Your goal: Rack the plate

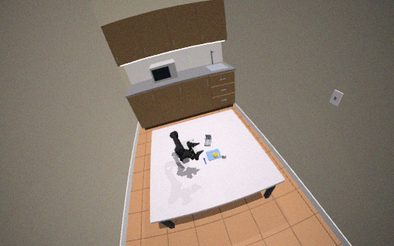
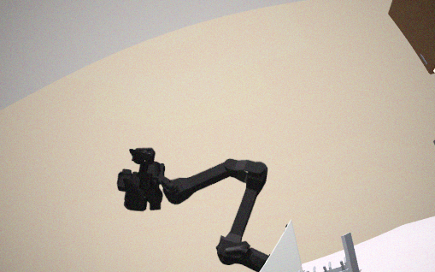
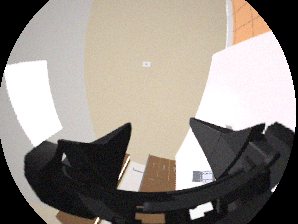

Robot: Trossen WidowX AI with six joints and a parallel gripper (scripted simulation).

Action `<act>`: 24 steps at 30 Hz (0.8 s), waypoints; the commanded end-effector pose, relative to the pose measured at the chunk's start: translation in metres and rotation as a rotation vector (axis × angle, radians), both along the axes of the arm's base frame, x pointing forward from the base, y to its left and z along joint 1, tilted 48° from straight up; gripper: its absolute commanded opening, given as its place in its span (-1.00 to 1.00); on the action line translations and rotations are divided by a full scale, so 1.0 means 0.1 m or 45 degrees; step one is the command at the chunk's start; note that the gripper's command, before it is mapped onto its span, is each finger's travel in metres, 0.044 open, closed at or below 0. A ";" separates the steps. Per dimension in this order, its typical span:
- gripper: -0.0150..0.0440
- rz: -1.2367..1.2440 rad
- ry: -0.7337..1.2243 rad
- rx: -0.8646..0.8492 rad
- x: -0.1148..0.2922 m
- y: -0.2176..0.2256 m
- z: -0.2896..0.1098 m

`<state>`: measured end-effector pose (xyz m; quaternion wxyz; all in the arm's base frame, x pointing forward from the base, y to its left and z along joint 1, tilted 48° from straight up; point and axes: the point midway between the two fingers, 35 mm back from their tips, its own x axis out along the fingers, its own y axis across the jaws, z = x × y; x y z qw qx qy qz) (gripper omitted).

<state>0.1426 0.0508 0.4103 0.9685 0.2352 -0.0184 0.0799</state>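
Observation:
My gripper [image 1: 201,148] [image 2: 131,168] [image 3: 160,123] is open, with nothing between its fingertips. It is raised above the table and points sideways. The small grey dish rack [image 1: 207,140] [image 2: 349,252] [image 3: 200,176] stands on the table. In the top view it is beyond the gripper; in the wrist view it shows beside the right finger. I cannot make out the plate surely. A pale thing partly hidden behind the gripper in the top view, and a pale slanted panel [image 2: 285,254] beside the rack in the exterior view, are too unclear to name.
A blue board [image 1: 209,158] with a yellow thing [image 1: 215,155] on it lies on the white table [image 1: 218,186]. A blue stick-like thing [image 1: 205,161] and a small grey block [image 1: 224,157] lie beside the board. Kitchen cabinets [image 1: 189,102] stand past the table.

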 end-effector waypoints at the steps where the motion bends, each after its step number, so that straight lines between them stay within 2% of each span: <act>1: 0.86 0.002 -0.001 0.000 0.00 0.00 0.00; 10: 0.86 0.056 -0.046 0.041 0.02 -0.17 0.07; 24: 0.86 0.006 -0.153 0.277 0.19 -0.68 0.25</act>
